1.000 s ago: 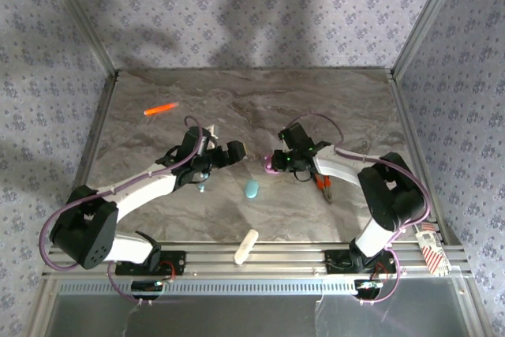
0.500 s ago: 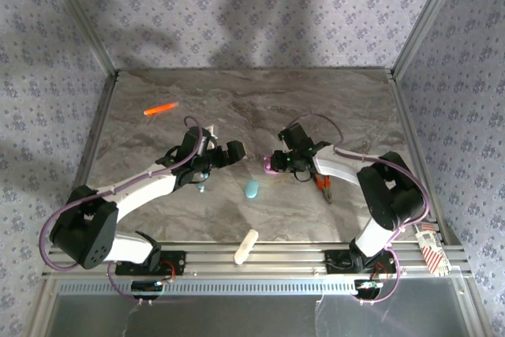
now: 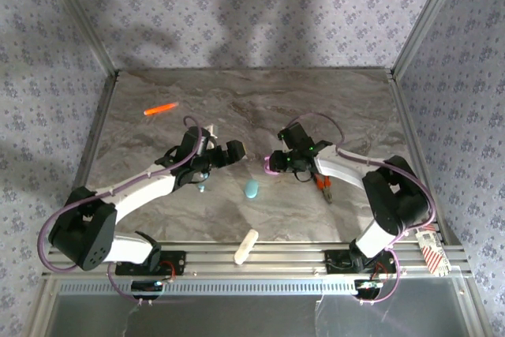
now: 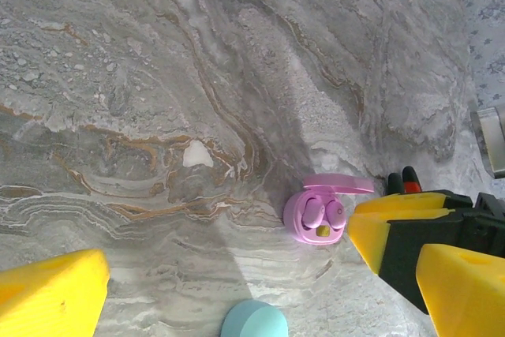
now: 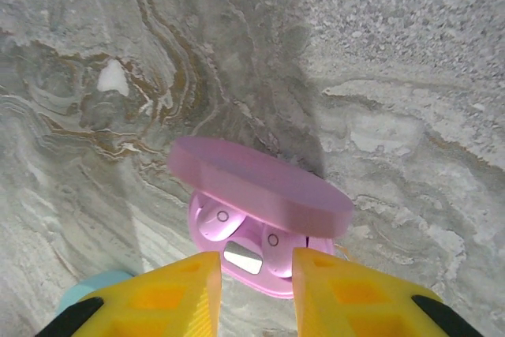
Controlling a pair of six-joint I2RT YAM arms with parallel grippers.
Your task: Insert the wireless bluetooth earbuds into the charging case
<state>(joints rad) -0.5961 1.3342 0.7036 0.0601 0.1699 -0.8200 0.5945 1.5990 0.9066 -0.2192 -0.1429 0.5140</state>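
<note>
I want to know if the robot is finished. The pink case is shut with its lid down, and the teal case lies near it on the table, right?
Not quite. The pink case is open, its lid raised, as the right wrist view shows; two pink buds sit inside it. The teal case does lie near it on the table.

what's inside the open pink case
Two pink earbuds sit side by side in its wells under the raised lid, with a small shiny patch between them. The near rim of the pink case is hidden behind the right gripper.
</note>
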